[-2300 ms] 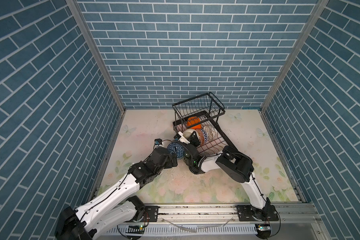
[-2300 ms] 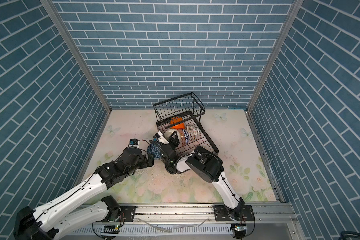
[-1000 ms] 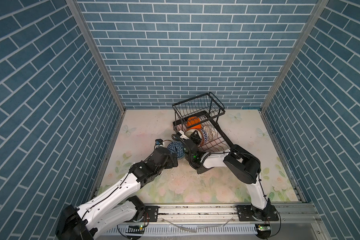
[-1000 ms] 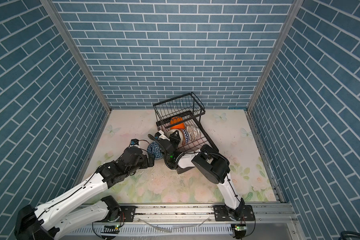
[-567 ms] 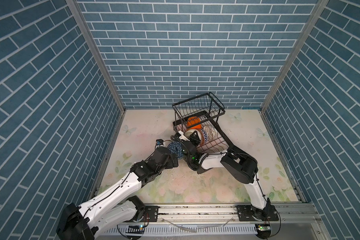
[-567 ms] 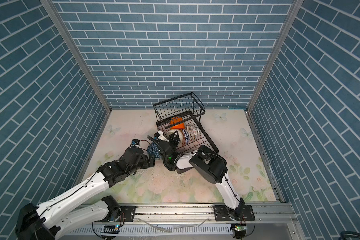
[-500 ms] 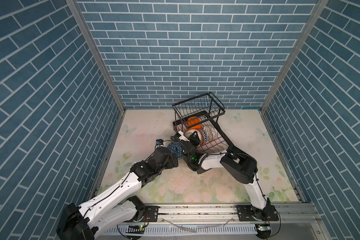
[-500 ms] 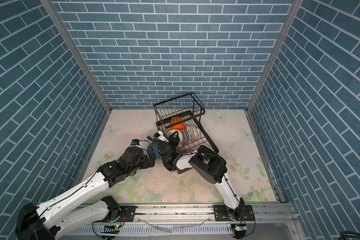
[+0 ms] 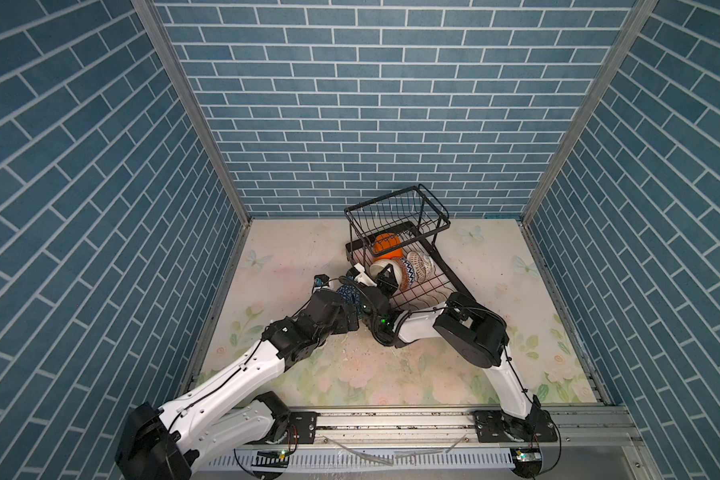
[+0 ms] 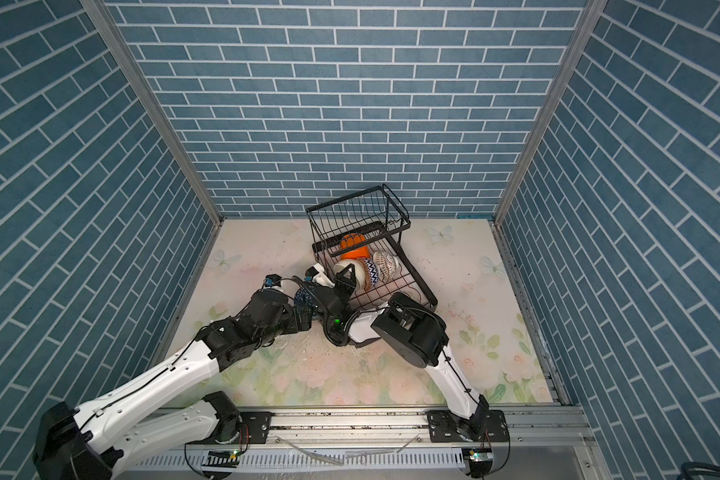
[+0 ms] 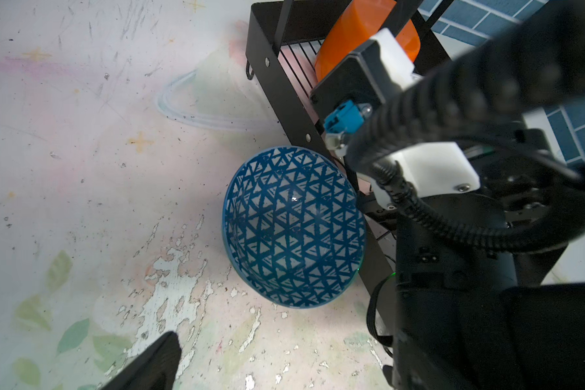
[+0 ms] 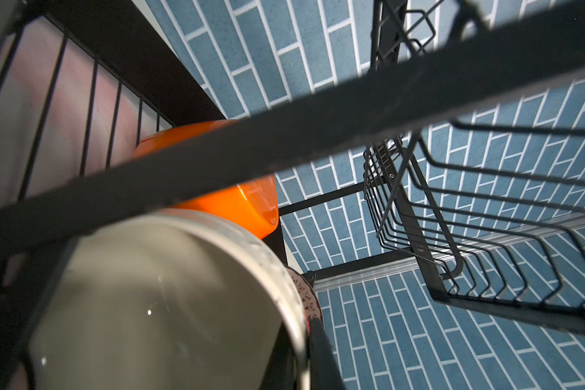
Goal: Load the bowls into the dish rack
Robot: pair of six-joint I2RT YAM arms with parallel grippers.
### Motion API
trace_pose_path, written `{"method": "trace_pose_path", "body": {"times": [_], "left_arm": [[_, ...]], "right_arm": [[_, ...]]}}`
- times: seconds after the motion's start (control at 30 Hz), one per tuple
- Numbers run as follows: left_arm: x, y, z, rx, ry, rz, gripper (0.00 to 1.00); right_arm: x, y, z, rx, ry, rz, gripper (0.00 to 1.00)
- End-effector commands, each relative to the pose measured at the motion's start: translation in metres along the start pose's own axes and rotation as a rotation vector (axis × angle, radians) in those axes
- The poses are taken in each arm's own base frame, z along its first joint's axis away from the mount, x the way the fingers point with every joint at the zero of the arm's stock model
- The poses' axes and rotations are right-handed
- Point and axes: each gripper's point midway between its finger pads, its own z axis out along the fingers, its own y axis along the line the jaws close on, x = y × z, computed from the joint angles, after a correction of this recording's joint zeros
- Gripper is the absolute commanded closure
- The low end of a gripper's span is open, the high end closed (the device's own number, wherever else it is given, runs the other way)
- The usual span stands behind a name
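The black wire dish rack (image 9: pixel 445 224) stands at the back of the table. In its lower tray sit an orange bowl (image 9: pixel 386 245), a cream bowl (image 9: pixel 378 266), a blue zigzag bowl (image 9: pixel 408 272) and a brown patterned bowl (image 9: pixel 421 264). My right gripper (image 12: pixel 303 351) is shut on the cream bowl's (image 12: pixel 149 304) rim, one finger inside and one outside. A blue triangle-patterned bowl (image 11: pixel 293 226) leans tilted against the rack's side rail (image 11: pixel 284 101), on the table outside the rack. My left gripper (image 11: pixel 284 368) stands open just short of it, touching nothing.
The right arm's wrist and cable (image 11: pixel 453 209) lie close beside the blue bowl. The raised basket (image 12: pixel 487 219) hangs over the rack's far end. Blue brick walls close in the floral table (image 9: pixel 495 266) on three sides.
The right arm's elbow swayed right and back while its gripper stayed on the cream bowl. The left arm has barely moved and stays open by the blue bowl.
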Motion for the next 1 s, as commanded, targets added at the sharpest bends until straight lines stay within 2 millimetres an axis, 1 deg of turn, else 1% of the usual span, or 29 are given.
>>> {"method": "trace_pose_path", "body": {"times": [0.0,0.1,0.4,0.43,0.57,0.67,0.83,0.97], "left_arm": [[-0.006,-0.002,-0.003,0.001,-0.008,0.002,0.0],[-0.005,-0.001,-0.003,-0.001,-0.006,0.003,0.0],[-0.004,0.0,-0.003,0.004,-0.009,-0.003,0.0],[-0.004,0.0,-0.003,0.004,-0.009,-0.004,0.0],[-0.003,0.002,-0.004,0.004,-0.013,-0.006,0.0],[-0.003,0.003,-0.005,0.005,-0.021,-0.008,0.0],[-0.003,0.004,-0.006,0.003,-0.025,-0.009,0.0],[-0.005,0.003,-0.007,0.006,-0.03,-0.01,0.0]], "right_arm": [[-0.001,0.04,-0.013,-0.05,-0.032,-0.115,1.0],[-0.001,0.041,-0.014,-0.044,-0.025,-0.109,1.0],[0.001,0.035,-0.016,-0.047,-0.014,-0.082,0.85],[0.0,0.034,-0.016,-0.047,-0.014,-0.078,0.83],[-0.003,0.027,-0.016,-0.041,-0.013,-0.058,0.69],[-0.005,0.021,-0.016,-0.037,-0.016,-0.041,0.61],[-0.008,0.013,-0.015,-0.034,-0.019,-0.029,0.53],[-0.01,0.008,-0.015,-0.031,-0.02,-0.021,0.43]]}}
